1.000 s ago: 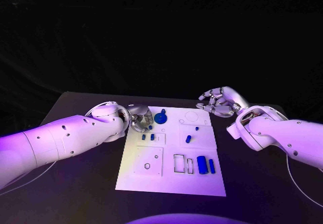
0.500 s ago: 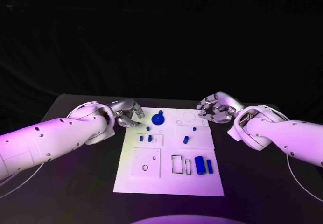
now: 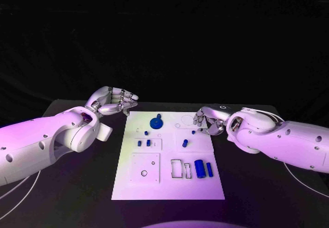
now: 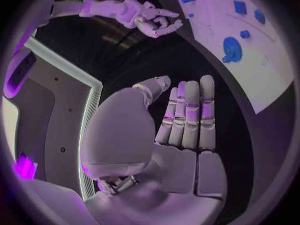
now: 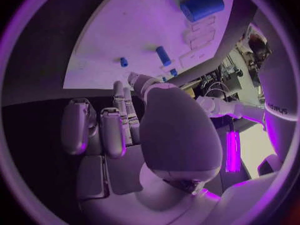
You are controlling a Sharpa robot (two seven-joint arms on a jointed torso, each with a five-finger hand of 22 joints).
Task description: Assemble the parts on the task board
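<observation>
My left hand (image 3: pixel 111 101) and right hand (image 3: pixel 209 120) look like smooth silvery metal with a soft sheen. The task board (image 3: pixel 168 186) is a matt white plate, the parts (image 3: pixel 199 168) smooth blue plastic, the table (image 3: pixel 62 199) dull black.

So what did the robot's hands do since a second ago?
The left hand pulled back off the task board, away from the round blue part, holding nothing. The right hand came down to the board's edge. The parts stayed put.
</observation>
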